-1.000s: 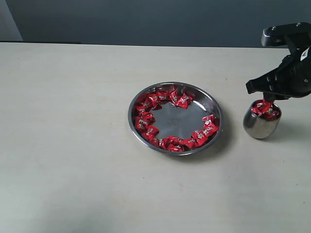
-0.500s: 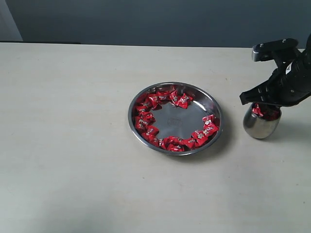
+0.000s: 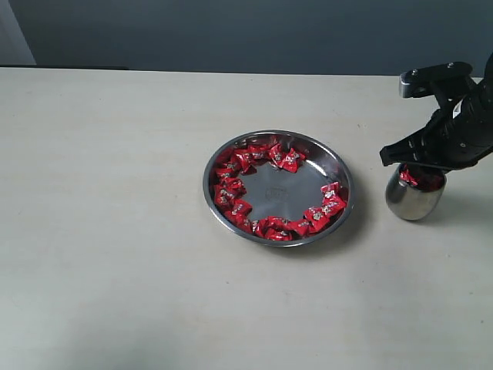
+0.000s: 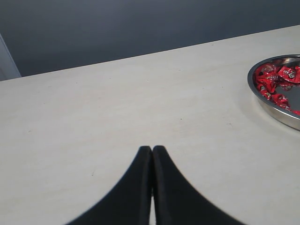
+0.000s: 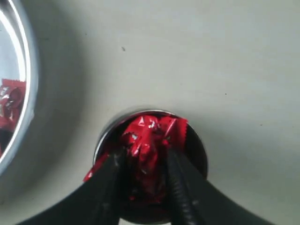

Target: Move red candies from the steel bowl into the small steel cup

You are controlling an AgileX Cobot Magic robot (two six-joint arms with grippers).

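Jaws of your right gripper [image 5: 144, 161] stand partly apart, dipped into the mouth of the small steel cup [image 3: 412, 202], with a heap of red candies [image 5: 151, 133] wedged between them. You cannot tell from these views whether the fingers [image 5: 111, 174] are pinching the sweets or only straddling them. The cup stands upright on the table [image 3: 115, 231], filled to its brim, one wrapper poking over the rim. The steel bowl [image 3: 206, 185] sits just beside the cup, toward the middle of the table, with more candies lying in a broken ring around its flat bottom. Your left gripper [image 4: 152, 154] is closed, fingertips touching, empty, over bare table well away from the bowl.
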